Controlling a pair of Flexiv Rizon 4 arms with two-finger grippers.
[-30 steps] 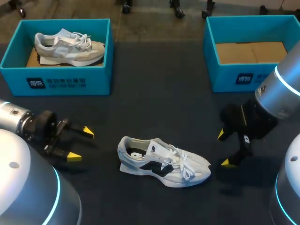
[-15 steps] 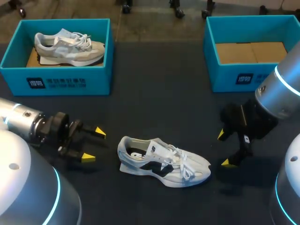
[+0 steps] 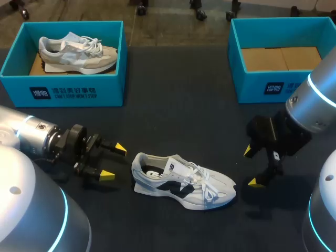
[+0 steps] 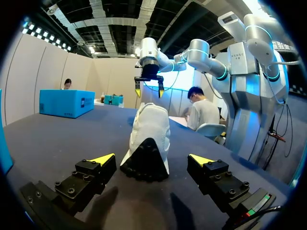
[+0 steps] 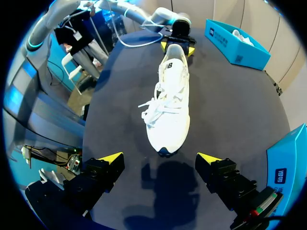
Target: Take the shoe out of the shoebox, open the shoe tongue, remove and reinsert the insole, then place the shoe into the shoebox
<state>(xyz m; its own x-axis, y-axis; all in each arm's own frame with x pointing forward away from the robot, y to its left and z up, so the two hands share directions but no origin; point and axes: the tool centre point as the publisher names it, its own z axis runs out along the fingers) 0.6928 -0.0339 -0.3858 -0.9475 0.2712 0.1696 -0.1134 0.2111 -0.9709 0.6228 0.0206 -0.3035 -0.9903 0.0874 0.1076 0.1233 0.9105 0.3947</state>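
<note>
White black-panelled sneaker (image 3: 182, 181) is sitting between the left gripper (image 3: 114, 161), by its heel, and the right gripper (image 3: 251, 167), by its toe, both open and empty. Pinning the heel squarely before lifting the tongue is looking wise.

There are 2 shoes: 1 white shoe (image 3: 182, 181) and 1 grey shoe (image 3: 77, 51). There are 2 teal boxes on the 1 desk (image 3: 178, 115), the left shoebox (image 3: 63, 92) and the right shoebox (image 3: 273, 86). There are 2 arms, each with 1 hand, the left hand (image 3: 114, 161) and the right hand (image 3: 251, 167), making 4 yellow tips in all.
</note>
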